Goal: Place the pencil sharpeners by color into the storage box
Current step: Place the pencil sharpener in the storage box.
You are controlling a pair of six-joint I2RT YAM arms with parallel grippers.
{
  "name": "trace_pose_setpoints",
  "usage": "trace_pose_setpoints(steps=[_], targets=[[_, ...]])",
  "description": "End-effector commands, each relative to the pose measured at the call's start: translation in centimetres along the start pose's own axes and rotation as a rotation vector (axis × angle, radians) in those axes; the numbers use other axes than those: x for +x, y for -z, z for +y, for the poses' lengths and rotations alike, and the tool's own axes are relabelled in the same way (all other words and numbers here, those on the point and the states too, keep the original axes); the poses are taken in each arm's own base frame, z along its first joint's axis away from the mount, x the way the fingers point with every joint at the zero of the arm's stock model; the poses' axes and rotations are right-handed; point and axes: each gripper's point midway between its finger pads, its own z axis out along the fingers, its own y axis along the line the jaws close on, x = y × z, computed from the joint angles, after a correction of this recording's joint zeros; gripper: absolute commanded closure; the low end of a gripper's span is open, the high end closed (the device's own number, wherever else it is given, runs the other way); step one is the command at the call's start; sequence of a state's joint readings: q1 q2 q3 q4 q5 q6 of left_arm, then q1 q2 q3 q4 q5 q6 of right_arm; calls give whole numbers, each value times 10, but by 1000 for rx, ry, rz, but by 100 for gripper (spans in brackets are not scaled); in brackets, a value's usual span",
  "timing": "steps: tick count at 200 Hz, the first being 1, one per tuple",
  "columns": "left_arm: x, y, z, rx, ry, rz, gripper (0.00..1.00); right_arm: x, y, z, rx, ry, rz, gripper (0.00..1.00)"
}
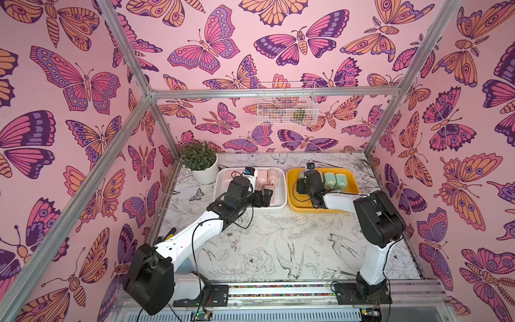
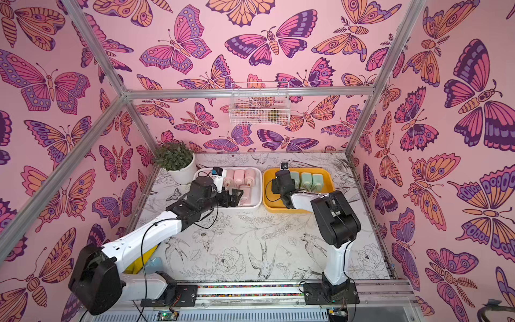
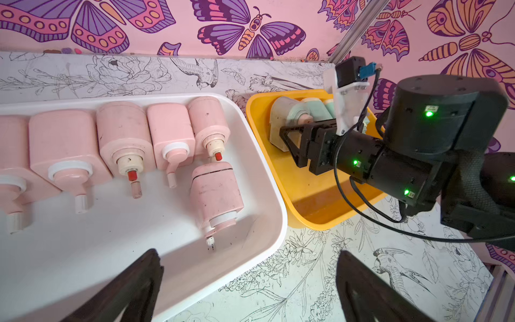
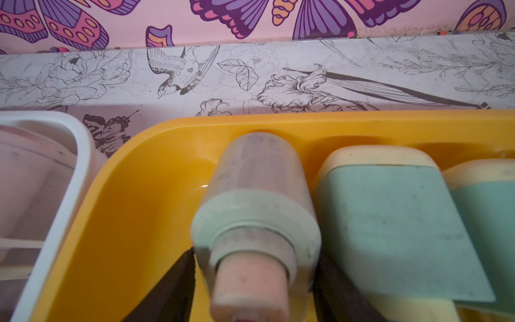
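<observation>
**Left wrist view: pinks in white, mints in yellow**

In the white tray [image 3: 83, 264], a scuffed pale pink sharpener [image 3: 216, 192] lies loose just ahead of the left claw [image 3: 248, 252], which is spread wide. Its crank points at the claw. In the yellow tray [image 4: 125, 195], a mint-collared sharpener [image 4: 256, 195] sits lengthwise between the right claw's [image 4: 255, 252] fingers, crank toward the wrist. I can't tell whether they pinch it.

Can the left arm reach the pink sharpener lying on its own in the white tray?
Probably yes. The left tool is open and facing that lone pink sharpener, with only bare white tray floor between them. The tray wall stands close on one side.
</observation>
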State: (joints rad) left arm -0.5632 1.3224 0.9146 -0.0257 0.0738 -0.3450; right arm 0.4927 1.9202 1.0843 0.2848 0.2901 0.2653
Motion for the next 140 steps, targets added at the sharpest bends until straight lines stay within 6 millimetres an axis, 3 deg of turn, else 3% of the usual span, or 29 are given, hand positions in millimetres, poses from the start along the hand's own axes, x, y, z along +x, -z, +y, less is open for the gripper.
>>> trace_pose_setpoints(steps=[1,140], targets=[[-5,5,3,-14,-27,-35,0,-2,-2,1,21,-11,2,28],[0,7,6,-23,-4,-34,0,1,8,0,-8,-24,-22,26]])
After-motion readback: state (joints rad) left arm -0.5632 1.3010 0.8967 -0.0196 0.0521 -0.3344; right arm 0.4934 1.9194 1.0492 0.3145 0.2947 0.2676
